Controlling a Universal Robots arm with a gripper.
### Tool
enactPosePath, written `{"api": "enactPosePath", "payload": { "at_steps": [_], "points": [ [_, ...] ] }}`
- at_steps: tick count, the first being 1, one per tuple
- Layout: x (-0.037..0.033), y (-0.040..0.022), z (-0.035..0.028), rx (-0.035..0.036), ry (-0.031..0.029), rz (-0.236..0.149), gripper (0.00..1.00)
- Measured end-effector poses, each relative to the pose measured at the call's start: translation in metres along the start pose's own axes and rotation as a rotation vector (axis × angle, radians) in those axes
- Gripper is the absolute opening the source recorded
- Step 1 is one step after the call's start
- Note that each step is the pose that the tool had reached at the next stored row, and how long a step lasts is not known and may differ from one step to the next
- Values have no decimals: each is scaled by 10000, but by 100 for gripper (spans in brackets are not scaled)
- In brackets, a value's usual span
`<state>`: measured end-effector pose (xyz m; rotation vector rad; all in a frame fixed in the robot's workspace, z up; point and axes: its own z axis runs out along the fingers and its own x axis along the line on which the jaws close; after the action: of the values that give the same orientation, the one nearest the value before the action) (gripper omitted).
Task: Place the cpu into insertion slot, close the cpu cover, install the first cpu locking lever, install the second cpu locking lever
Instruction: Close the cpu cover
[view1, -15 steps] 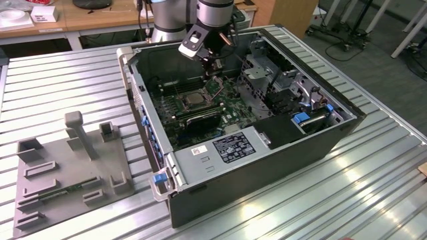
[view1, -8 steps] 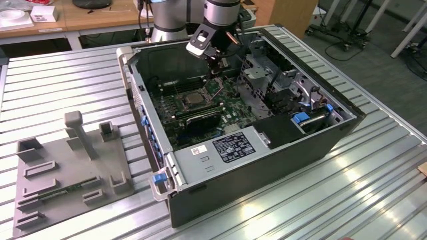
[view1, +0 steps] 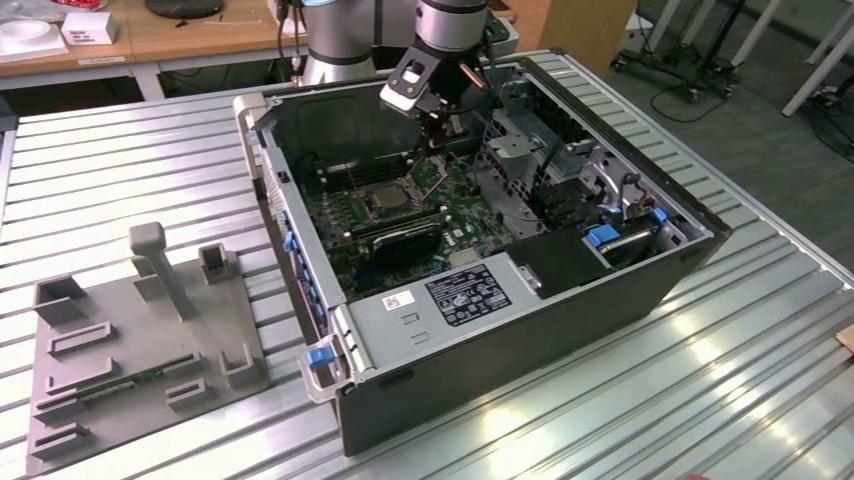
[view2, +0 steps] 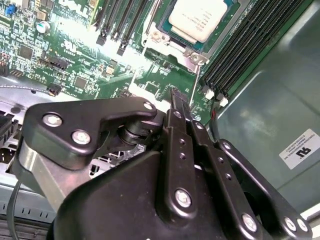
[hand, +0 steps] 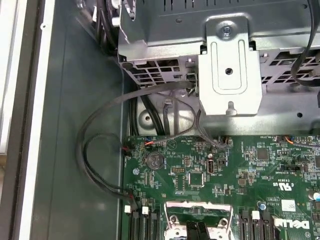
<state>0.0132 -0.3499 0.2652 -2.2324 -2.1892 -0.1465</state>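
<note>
1. The chip (view2: 197, 17) lies flat in the socket (view2: 167, 45) on the green board (view2: 75, 60)
2. The gripper (view2: 176, 97) hangs just beside the socket; its fingers are pressed together
3. The open computer case (view1: 561, 320) stands on a slatted table (view1: 134, 160)

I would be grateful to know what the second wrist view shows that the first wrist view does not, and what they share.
The second wrist view gives the cpu, silvery top up, sitting in the insertion slot. The first wrist view gives a round coin battery, a grey metal bracket and looping black cables. Both wrist views show the green motherboard and black memory slots.
</note>
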Motion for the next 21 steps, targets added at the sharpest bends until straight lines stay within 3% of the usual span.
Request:
{"api": "enactPosePath", "payload": {
  "at_steps": [3,16,21],
  "points": [
    [1,40,3,0,1,2,11],
    [5,314,23,1,1,0,11],
    [5,350,43,1,-1,1,11]
  ]
}}
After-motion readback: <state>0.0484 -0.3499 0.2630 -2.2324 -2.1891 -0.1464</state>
